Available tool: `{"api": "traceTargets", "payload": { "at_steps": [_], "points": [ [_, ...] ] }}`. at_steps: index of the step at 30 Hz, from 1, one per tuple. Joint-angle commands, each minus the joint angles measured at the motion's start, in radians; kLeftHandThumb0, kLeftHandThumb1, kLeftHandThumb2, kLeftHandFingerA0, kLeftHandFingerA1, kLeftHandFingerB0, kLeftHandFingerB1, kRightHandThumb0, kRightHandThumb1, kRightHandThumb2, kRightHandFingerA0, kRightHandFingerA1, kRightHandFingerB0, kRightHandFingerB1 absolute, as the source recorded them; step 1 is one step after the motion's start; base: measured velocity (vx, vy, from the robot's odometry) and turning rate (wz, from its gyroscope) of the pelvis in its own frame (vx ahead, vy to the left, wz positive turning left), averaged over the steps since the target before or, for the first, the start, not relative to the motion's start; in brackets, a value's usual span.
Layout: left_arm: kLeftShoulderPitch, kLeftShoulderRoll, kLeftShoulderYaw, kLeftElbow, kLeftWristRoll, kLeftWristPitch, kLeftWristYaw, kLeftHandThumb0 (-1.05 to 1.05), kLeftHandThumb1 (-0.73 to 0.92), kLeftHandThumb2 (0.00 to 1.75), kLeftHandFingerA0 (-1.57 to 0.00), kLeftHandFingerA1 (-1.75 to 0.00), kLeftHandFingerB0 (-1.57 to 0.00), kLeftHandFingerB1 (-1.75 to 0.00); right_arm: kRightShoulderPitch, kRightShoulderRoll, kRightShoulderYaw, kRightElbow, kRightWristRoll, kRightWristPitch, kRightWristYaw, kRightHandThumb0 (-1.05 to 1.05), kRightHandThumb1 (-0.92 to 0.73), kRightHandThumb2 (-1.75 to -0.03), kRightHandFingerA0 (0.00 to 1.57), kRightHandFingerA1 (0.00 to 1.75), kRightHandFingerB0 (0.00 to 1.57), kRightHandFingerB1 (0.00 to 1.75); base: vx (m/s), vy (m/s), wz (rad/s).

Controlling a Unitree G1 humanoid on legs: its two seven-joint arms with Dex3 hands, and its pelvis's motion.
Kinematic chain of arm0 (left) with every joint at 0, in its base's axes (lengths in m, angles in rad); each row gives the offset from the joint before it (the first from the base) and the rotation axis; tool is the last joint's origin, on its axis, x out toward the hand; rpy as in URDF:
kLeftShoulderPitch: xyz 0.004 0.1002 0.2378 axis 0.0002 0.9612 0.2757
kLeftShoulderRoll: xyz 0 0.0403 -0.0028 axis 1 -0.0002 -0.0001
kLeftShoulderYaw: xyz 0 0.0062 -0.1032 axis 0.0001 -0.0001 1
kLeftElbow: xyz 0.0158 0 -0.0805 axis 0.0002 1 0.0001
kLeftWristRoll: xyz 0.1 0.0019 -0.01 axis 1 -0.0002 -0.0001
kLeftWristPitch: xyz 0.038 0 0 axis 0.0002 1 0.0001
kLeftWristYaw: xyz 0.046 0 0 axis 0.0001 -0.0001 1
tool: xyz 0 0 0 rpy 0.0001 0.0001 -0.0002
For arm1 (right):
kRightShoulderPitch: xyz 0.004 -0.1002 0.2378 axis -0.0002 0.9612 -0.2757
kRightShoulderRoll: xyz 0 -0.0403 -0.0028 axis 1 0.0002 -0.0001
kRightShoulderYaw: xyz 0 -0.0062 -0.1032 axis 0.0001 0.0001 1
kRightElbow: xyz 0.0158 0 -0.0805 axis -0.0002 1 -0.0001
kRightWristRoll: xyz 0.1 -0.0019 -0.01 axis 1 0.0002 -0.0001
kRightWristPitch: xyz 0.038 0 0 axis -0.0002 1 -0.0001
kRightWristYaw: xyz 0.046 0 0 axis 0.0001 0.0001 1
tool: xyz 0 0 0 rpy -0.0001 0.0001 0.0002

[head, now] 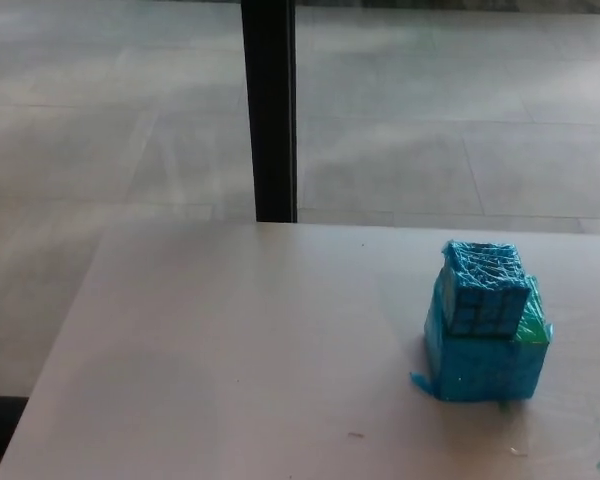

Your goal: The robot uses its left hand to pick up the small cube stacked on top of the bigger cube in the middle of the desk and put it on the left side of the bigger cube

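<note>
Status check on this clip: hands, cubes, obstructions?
Both hands out of view. Small blue taped cube sits stacked on bigger blue cube, on the pale desk. Nothing on the desk left of the stack.

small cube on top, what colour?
Blue, with a grid of squares, per the head view: small cube.

Illumination: soft daylight, moderate brightness. Surface shows pale glare (upper area) and a faint broad shadow at lower left. Overall focus slightly soft, colours washed
</note>
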Motion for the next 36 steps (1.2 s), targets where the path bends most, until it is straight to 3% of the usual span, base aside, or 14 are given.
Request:
{"api": "traceTargets", "payload": {
  "at_steps": [1, 5, 6, 7, 9, 14, 15, 16, 17, 18, 19, 21, 22, 36],
  "points": [
    [-0.094, 0.048, -0.077, -0.034, 0.049, -0.17, -0.001, -0.89, 0.71, 1.16, -0.01, -0.48, -0.13, -0.31, -0.001, -0.026, -0.005, 0.005, 0.009, -0.038, 0.049, -0.71, -0.5, -0.71, 0.74, 0.9, 0.62, 0.73, 0.0, 0.0, 0.0],
    [-0.322, 0.057, -0.216, -0.156, 0.137, -0.216, 0.021, -1.05, 0.92, 0.78, 0.0, -1.24, 0.0, -0.81, -0.007, -0.028, -0.005, 0.008, 0.004, -0.031, 0.047, -0.7, -0.49, -0.73, 0.73, 0.9, 0.6, 0.74, 0.0, 0.0, 0.0],
    [-0.356, 0.056, -0.232, -0.232, 0.132, -0.173, 0.005, -1.05, 0.92, 0.78, -0.39, -1.18, 0.0, -0.74, -0.006, -0.029, -0.005, 0.006, 0.004, -0.034, 0.046, -0.7, -0.49, -0.73, 0.75, 0.91, 0.61, 0.75, 0.0, 0.0, 0.0],
    [-0.366, 0.058, -0.249, -0.329, 0.132, -0.149, -0.003, -1.03, 0.75, 1.22, -0.44, -0.9, -0.06, -0.56, -0.002, -0.03, -0.004, -0.005, 0.002, -0.03, 0.048, -0.68, -0.5, -0.73, 0.73, 0.89, 0.59, 0.73, 0.0, 0.0, 0.0],
    [-0.396, 0.071, -0.292, -0.62, 0.142, -0.017, -0.025, -1.05, 0.74, 1.18, -0.39, -0.7, -0.08, -0.46, -0.005, -0.03, -0.006, 0.0, 0.006, -0.039, 0.051, -0.7, -0.49, -0.72, 0.73, 0.9, 0.6, 0.74, 0.0, 0.0, 0.0],
    [-0.582, 0.051, -0.395, -0.8, 0.182, 0.045, -0.074, -0.88, 0.69, 1.08, -0.52, -0.76, -0.1, -0.43, -0.008, -0.032, -0.001, 0.004, -0.001, -0.03, 0.047, -0.69, -0.51, -0.7, 0.73, 0.89, 0.59, 0.71, 0.0, 0.0, 0.0],
    [-0.638, 0.039, -0.43, -0.762, 0.218, 0.037, -0.071, -0.91, 0.88, 0.68, -0.73, -0.89, -0.19, -0.28, -0.008, -0.032, 0.001, -0.003, -0.003, -0.016, 0.048, -0.7, -0.51, -0.71, 0.74, 0.89, 0.59, 0.71, 0.0, 0.0, 0.0],
    [-0.68, 0.03, -0.458, -0.734, 0.242, 0.016, -0.074, -0.88, 0.89, 0.67, -0.38, -0.66, -0.2, -0.29, -0.011, -0.033, 0.004, 0.0, -0.008, -0.017, 0.044, -0.71, -0.52, -0.7, 0.74, 0.88, 0.61, 0.71, 0.0, 0.0, 0.0],
    [-0.724, 0.011, -0.487, -0.725, 0.263, 0.009, -0.068, -0.92, 0.87, 0.67, -0.67, -1.11, -0.21, -0.3, -0.011, -0.035, 0.01, 0.002, -0.017, -0.024, 0.038, -0.72, -0.52, -0.71, 0.77, 0.88, 0.63, 0.7, 0.0, 0.0, 0.0],
    [-0.76, -0.011, -0.514, -0.746, 0.274, 0.024, -0.072, -0.94, 0.67, 1.08, -0.88, -0.94, -0.13, -0.46, -0.012, -0.036, 0.011, 0.004, -0.017, -0.03, 0.041, -0.71, -0.52, -0.71, 0.77, 0.89, 0.63, 0.7, 0.0, 0.0, 0.0],
    [-0.814, -0.049, -0.565, -0.8, 0.285, 0.072, -0.09, -0.94, 0.88, 0.67, -0.75, -0.8, -0.17, -0.35, -0.014, -0.036, 0.009, 0.009, -0.013, -0.04, 0.045, -0.71, -0.51, -0.72, 0.77, 0.88, 0.64, 0.69, 0.0, 0.0, 0.0],
    [-0.852, -0.082, -0.618, -0.827, 0.309, 0.085, -0.099, -0.86, 0.68, 1.08, -0.27, -0.62, -0.11, -0.47, -0.011, -0.033, 0.005, 0.013, -0.01, -0.05, 0.04, -0.71, -0.51, -0.71, 0.76, 0.88, 0.64, 0.69, 0.0, 0.0, 0.0],
    [-0.867, -0.107, -0.639, -0.839, 0.305, 0.105, -0.101, -0.84, 0.85, 0.66, -0.39, -0.58, -0.2, -0.35, -0.011, -0.032, 0.008, 0.005, -0.011, -0.038, 0.041, -0.71, -0.5, -0.72, 0.76, 0.89, 0.64, 0.7, 0.0, 0.0, 0.0],
    [-1.099, -0.387, -0.958, -0.647, 0.415, 0.038, -0.123, -0.83, 0.86, 0.66, -0.22, -0.43, -0.25, -0.3, -0.008, -0.032, 0.023, 0.007, -0.022, -0.031, 0.05, -0.72, -0.51, -0.72, 0.75, 0.89, 0.63, 0.71, 0.0, 0.0, 0.0]
  ]
}}
